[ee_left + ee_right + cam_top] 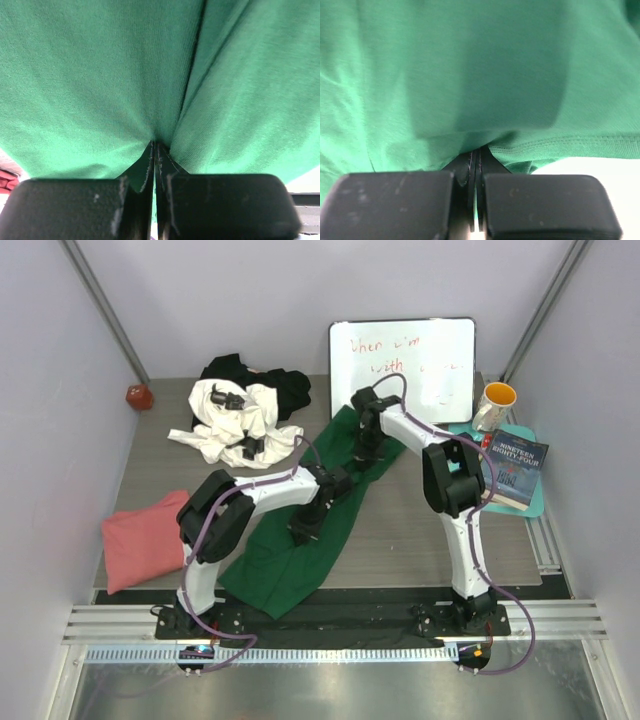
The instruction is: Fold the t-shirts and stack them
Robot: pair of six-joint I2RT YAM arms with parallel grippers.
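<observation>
The dark green t-shirt (290,565) lies in a long diagonal band from the near table edge toward the whiteboard. My left gripper (303,530) is shut on its cloth near the middle, and in the left wrist view the green fabric (125,75) puckers into the closed fingertips (155,146). My right gripper (368,460) is shut on the far end; the hem (560,142) runs into its closed tips (479,151). A salmon pink t-shirt (145,535) lies folded at the near left. A crumpled white t-shirt (235,425) and a black t-shirt (275,380) are heaped at the far left.
A whiteboard (402,365) leans on the back wall. A yellow-lined mug (494,405) and a book (515,472) sit on a teal mat (533,502) at the right. A small red ball (138,396) rests in the far left corner.
</observation>
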